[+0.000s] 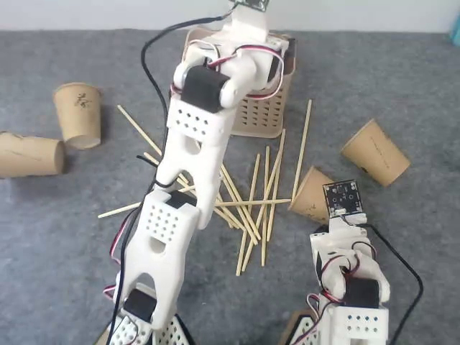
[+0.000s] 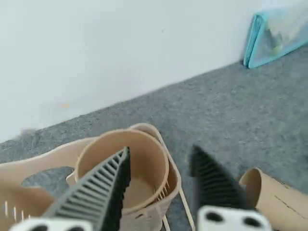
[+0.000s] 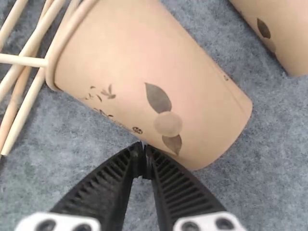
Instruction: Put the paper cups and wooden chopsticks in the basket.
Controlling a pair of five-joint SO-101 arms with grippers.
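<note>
Right jaws: together, tips at the side wall of a tan paper cup with a leaf print [image 3: 144, 82]; contact unclear.
That cup: lying on the grey table [image 3: 269, 159], long axis across the jaws, rim on pale wooden chopsticks [image 3: 24, 60].
Right arm [image 1: 352, 287]: folded low.
Left arm [image 1: 194, 144]: stretched far forward.
Left jaws: apart, over a plain tan paper cup [image 2: 144, 159] upright in the beige slotted plastic basket [image 2: 29, 162].

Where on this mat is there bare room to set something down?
Bare mat: the near-left stretch in front of the lying cup, and the far-right stretch between the basket and the tipped cup. Crowded: the centre, where chopsticks criss-cross beside a third cup.
</note>
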